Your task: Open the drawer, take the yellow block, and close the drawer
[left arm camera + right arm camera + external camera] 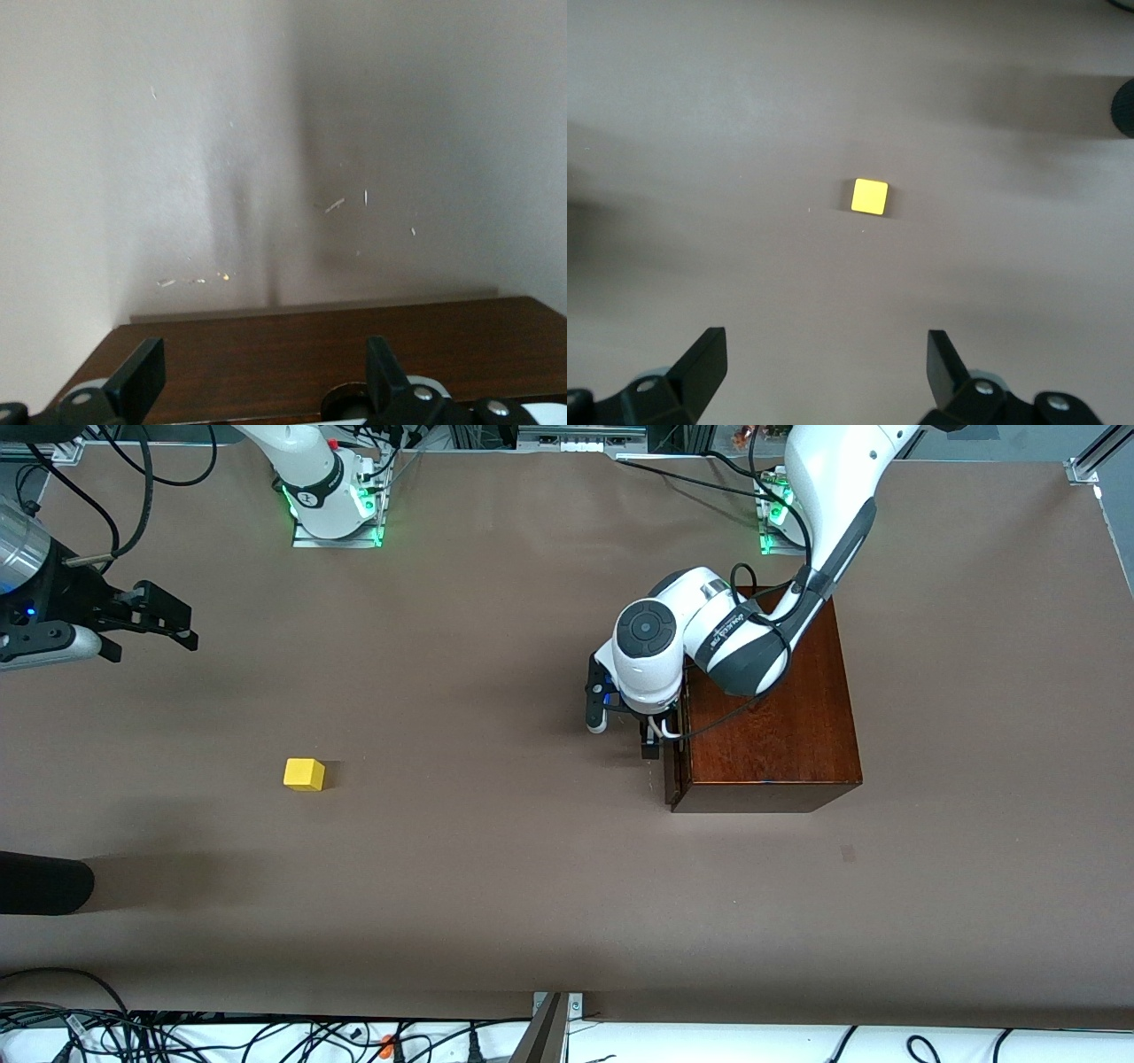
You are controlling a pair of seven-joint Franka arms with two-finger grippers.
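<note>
The right tool (155,624) hangs in the air above the bench (496,886) at the right arm's end, its dark fingers spread apart and holding nothing. In the right wrist view the two fingertips (704,359) stand wide apart at the edge of the picture, with bare brown bench between them and the yellow block (870,196) well clear of both.

The yellow block (304,774) sits on the open bench toward the right arm's end, nearer to the front camera than the right arm's base and well apart from the wooden box. Nothing touches it. A dark rounded object (44,882) juts in at the edge of the bench, nearer to the camera than the block.

The left tool (625,735) is down at the drawer's face, just beside the box, with the arm's white wrist over the box's top. Its fingers are spread, one at the drawer front and one out over the bench. The left wrist view shows both fingertips (142,376) wide apart over the brown box top (292,354), gripping nothing.

The drawer (671,775) looks pushed in, its dark front lying close against the wooden box (780,726). The box stands toward the left arm's end of the bench.
</note>
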